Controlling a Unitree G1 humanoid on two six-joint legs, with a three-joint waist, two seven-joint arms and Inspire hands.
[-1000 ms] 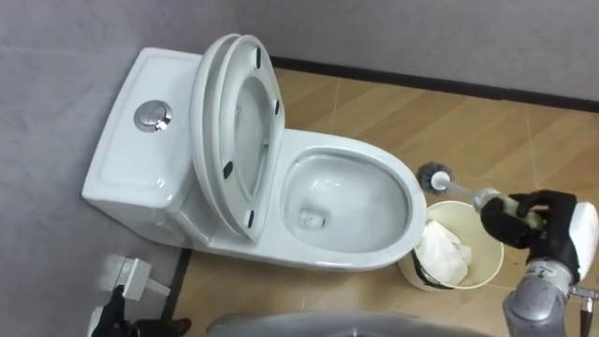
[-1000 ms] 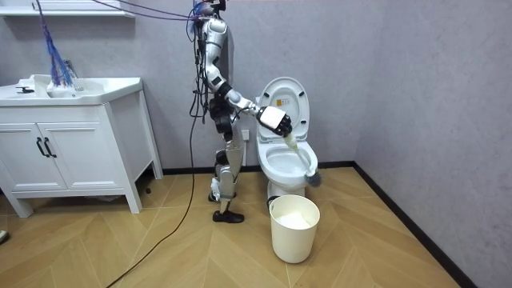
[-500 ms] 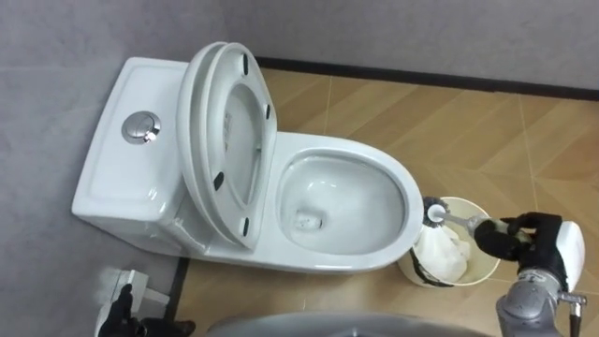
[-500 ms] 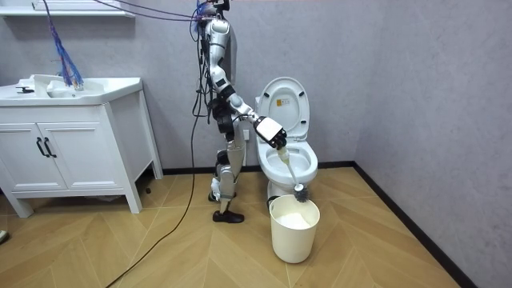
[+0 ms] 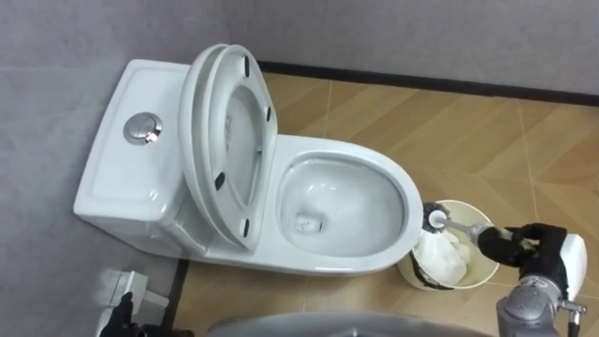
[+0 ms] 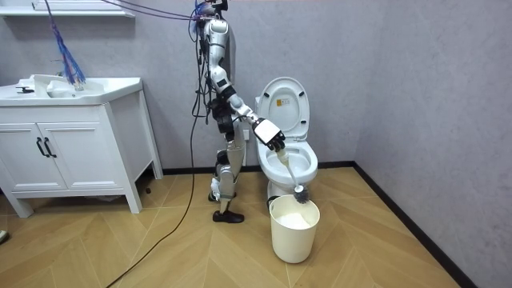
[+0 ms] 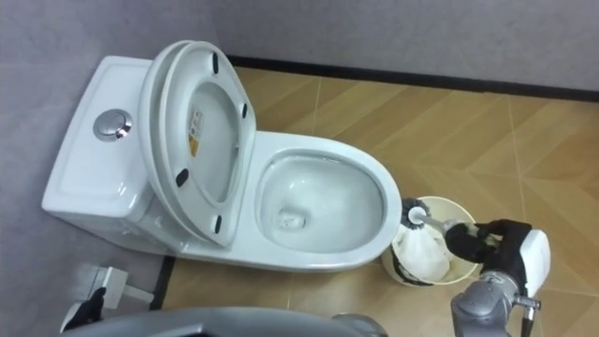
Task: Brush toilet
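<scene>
The robot is slim and silver-grey with darker joints, its right hand (image 5: 541, 246) black-fingered beneath a white back plate on a rounded grey metal forearm (a bundle of dark cables hangs down along its back).

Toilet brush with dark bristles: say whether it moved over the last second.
Yes: the toilet brush dropped from beside the white toilet bowl's rim to over the cream bin.

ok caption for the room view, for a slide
Robot beside the toilet, right hand holding the brush over the bin.
</scene>
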